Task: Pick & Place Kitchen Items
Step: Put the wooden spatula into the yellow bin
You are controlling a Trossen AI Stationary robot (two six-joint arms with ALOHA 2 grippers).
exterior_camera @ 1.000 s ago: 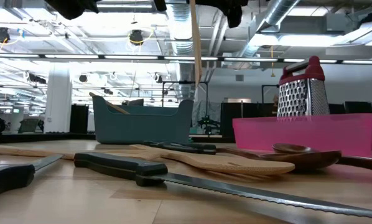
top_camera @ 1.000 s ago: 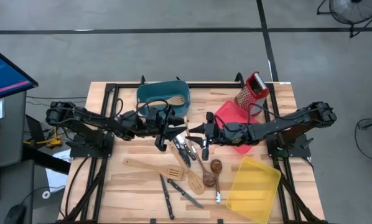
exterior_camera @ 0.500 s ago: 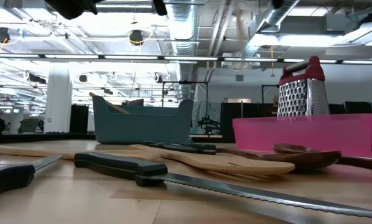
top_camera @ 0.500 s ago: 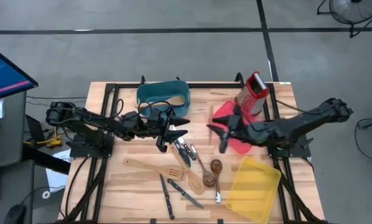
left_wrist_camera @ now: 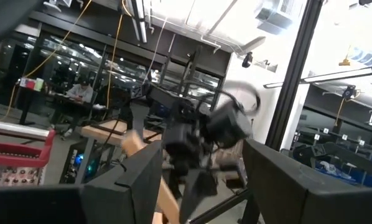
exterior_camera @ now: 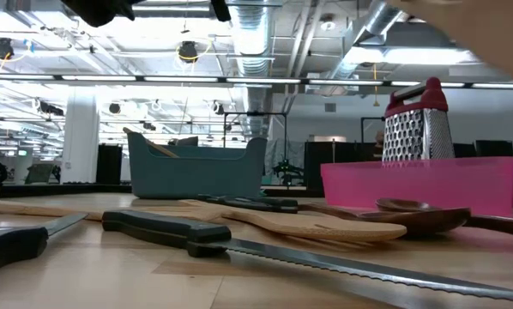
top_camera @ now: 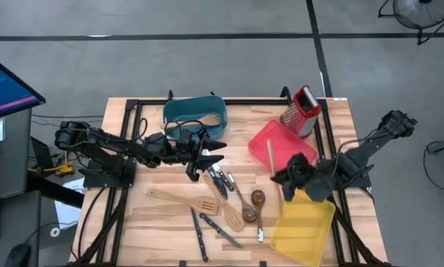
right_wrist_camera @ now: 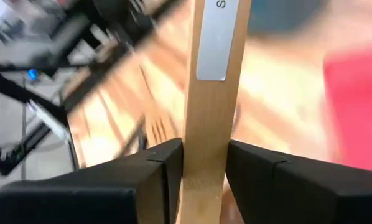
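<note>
My right gripper (top_camera: 283,176) hangs above the gap between the red bin (top_camera: 263,137) and the yellow bin (top_camera: 305,222), shut on a pale wooden utensil (top_camera: 270,154) with a sticker on its flat handle (right_wrist_camera: 214,43). My left gripper (top_camera: 213,152) stands open above the table's middle, by the teal bin (top_camera: 179,113), with nothing between its fingers (left_wrist_camera: 127,186). Loose on the tabletop lie a wooden spatula (top_camera: 170,196), a slotted turner (top_camera: 207,205), two brown spoons (top_camera: 253,208) and several black-handled knives (top_camera: 207,236). My right gripper pinches the utensil's flat handle (right_wrist_camera: 204,140) between its two fingers (right_wrist_camera: 162,168), one on each narrow edge, with the broad face toward the wrist camera. The fingers lie across the handle. The utensil is lifted clear of the table and bins, and its free part reaches toward the far edge.
A steel grater with a red grip (top_camera: 301,110) stands at the red bin's far side. A wooden fork (top_camera: 209,119) lies in the teal bin. Metal frame rails run along the table's edges (top_camera: 129,148). Bare wood lies at the near left corner (top_camera: 133,230).
The two grippers met over the table's middle at the wooden utensil, which then hung upright. My left gripper has opened and let go. My right gripper has carried the utensil toward the table's right and near side, rolling its wrist, so the utensil now is tilted partway between upright and level.
</note>
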